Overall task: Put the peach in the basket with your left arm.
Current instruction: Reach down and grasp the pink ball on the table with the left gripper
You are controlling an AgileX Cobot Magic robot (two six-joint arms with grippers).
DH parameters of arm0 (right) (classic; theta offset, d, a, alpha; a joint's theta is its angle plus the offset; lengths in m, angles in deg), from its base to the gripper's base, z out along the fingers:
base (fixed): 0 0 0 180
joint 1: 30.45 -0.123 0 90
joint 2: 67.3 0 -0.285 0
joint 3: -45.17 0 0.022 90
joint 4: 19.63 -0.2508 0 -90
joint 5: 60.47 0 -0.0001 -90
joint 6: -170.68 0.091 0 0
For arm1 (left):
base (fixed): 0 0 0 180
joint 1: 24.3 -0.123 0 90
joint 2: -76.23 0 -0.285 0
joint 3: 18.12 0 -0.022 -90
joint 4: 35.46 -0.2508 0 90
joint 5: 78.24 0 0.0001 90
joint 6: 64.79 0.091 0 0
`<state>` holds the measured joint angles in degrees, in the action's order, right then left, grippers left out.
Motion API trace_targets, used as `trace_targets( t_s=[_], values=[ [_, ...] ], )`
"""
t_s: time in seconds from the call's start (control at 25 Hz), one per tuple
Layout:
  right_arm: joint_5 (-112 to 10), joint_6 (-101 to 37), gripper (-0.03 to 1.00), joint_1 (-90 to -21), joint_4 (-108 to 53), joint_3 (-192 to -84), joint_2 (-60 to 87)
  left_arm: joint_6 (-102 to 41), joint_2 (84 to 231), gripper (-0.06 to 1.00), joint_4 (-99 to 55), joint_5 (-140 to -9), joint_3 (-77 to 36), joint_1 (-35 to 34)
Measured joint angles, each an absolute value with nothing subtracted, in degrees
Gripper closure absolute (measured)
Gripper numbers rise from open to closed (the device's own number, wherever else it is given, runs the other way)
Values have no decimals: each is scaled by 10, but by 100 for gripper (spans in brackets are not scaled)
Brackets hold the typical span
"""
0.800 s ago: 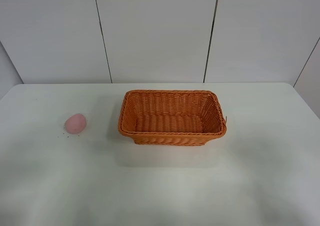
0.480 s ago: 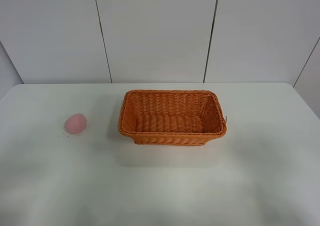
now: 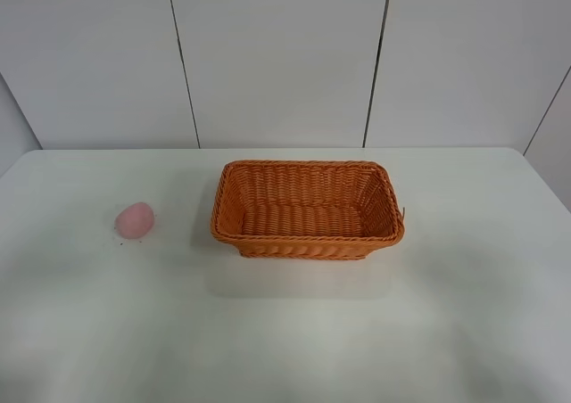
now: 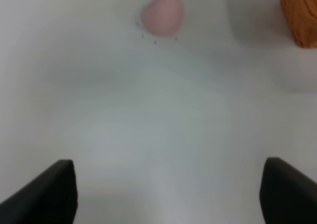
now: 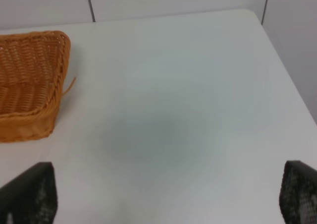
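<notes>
**Unmoved since the earlier frames: peach, basket; task not yet begun**

White table (image 3: 285, 341): carrying both task items. Wicker basket (image 3: 308, 241): at centre, nothing inside. Left gripper (image 4: 167, 192): jaws spread wide, holding nothing, hanging above the table short of the fruit. Right gripper (image 5: 163, 192): jaws likewise apart, idle off the basket's right end. Peach (image 3: 135, 219): lying on the table well left of the basket, untouched. Remaining, by judgement: approach, grasp, carry, release.

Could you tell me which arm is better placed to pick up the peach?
Left. The peach lies left of the basket, on that arm's side. The left wrist view has it ahead of the open left fingers; the right wrist view shows the basket's end but no peach.
</notes>
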<state>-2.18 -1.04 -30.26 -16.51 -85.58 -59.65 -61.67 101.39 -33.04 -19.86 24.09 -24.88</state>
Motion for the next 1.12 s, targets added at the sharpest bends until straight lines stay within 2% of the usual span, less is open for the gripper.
trace_targets(
  t_s=[0.28, 0.68, 1.12],
  values=[
    [-22, -10, 27, -303, -165, -856, -596, -606, 1325, 9, -325, -272, 147, -249],
    [-22, -10, 27, -303, -165, -856, -596, -594, 1741, 9, -303, -302, -85, -249],
    [-22, -10, 27, -303, -165, -856, -596, -593, 2007, 9, -295, -305, -283, -249]
  ],
)
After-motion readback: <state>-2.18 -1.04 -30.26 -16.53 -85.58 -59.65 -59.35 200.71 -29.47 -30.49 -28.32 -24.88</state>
